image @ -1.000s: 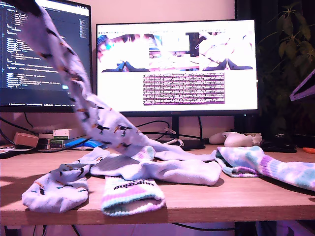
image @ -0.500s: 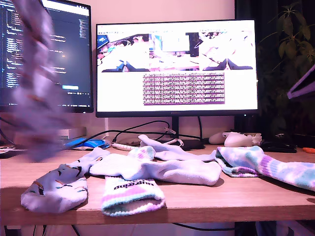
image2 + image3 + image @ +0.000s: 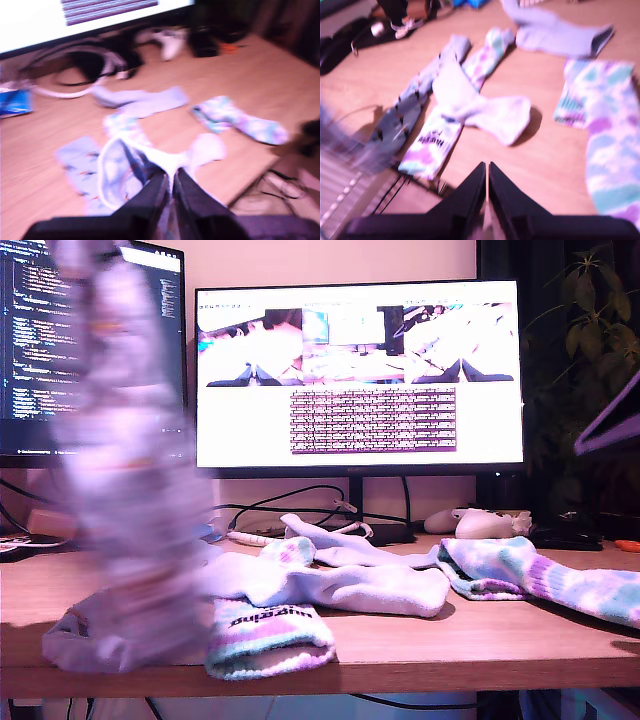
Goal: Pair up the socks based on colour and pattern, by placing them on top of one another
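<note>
Pale blue sock [image 3: 117,172] pinched by cuff in my first gripper [image 3: 171,186], hung blurred above desk [image 3: 450,635] edge, over second blue sock [image 3: 405,117]. My second gripper [image 3: 487,175] closed, nothing held. White sock [image 3: 340,585] lain across tie-dye sock [image 3: 268,630]; second tie-dye sock [image 3: 540,575] beside it.

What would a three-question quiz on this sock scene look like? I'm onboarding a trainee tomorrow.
1. True or false: my first gripper is shut on a pale blue sock.
2. Where does the tie-dye sock with the lettered cuff lie? A) at the front edge of the table; B) behind the monitor; C) in my second gripper.
3. Fill in: my second gripper's fingers are ____ (open or shut), with no sock between them.

Key: 1 true; 2 A; 3 shut.
</note>
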You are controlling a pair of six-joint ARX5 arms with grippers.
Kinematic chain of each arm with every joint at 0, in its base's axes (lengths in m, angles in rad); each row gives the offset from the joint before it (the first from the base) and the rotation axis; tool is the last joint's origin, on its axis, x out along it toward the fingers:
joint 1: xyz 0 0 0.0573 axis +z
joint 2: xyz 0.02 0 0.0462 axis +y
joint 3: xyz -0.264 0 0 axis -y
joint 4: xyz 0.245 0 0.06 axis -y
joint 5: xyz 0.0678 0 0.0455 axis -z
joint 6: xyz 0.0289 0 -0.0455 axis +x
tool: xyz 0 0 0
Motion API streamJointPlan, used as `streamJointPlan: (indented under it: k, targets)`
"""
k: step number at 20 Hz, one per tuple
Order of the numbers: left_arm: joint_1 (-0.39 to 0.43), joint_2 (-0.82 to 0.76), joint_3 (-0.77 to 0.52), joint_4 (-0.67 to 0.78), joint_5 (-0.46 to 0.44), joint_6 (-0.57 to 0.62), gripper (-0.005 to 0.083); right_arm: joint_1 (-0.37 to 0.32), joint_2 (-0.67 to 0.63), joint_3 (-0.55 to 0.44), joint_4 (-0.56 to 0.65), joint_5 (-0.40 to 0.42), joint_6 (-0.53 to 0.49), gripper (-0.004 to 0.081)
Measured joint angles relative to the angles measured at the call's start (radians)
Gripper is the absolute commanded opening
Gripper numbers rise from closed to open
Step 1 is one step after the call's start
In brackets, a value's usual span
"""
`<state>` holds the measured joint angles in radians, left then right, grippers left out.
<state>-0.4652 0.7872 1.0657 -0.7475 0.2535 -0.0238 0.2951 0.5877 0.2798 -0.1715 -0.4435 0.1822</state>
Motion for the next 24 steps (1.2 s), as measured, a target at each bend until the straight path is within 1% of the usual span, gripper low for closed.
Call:
streamJointPlan:
  k: [4, 9, 11, 13, 17, 20, 23, 24]
  targets:
    - [0.0, 0.075, 0.0, 0.014, -0.025, 0.014, -0.0019, 0.0, 0.006, 0.0, 0.015, -0.018, 0.0, -0.0012]
    - [0.0, 0.204, 0.0, 0.029, -0.026, 0.062, -0.0019, 0.0, 0.006, 0.0, 0.021, -0.018, 0.0, -0.0011]
    - [0.0, 0.198, 0.003, 0.044, 0.01, 0.067, -0.0019, 0.0, 0.006, 0.0, 0.021, -0.018, 0.0, -0.0012]
    - [-0.005, 0.178, 0.035, 0.021, 0.019, 0.068, -0.0019, 0.0, 0.006, 0.0, 0.021, -0.018, 0.0, -0.0012]
    - [-0.005, 0.126, 0.126, -0.06, 0.001, 0.072, -0.0019, 0.0, 0.006, 0.0, 0.021, -0.018, 0.0, -0.0012]
    - [-0.005, 0.103, 0.128, -0.114, -0.002, 0.079, -0.0019, 0.0, 0.006, 0.0, 0.021, -0.018, 0.0, -0.0011]
    - [-0.005, 0.119, 0.128, -0.124, -0.005, 0.08, -0.0019, 0.0, 0.006, 0.0, 0.022, -0.018, 0.0, -0.0012]
    - [-0.005, 0.119, 0.127, -0.124, -0.02, 0.083, -0.0019, 0.0, 0.006, 0.0, 0.021, -0.018, -0.001, -0.0012]
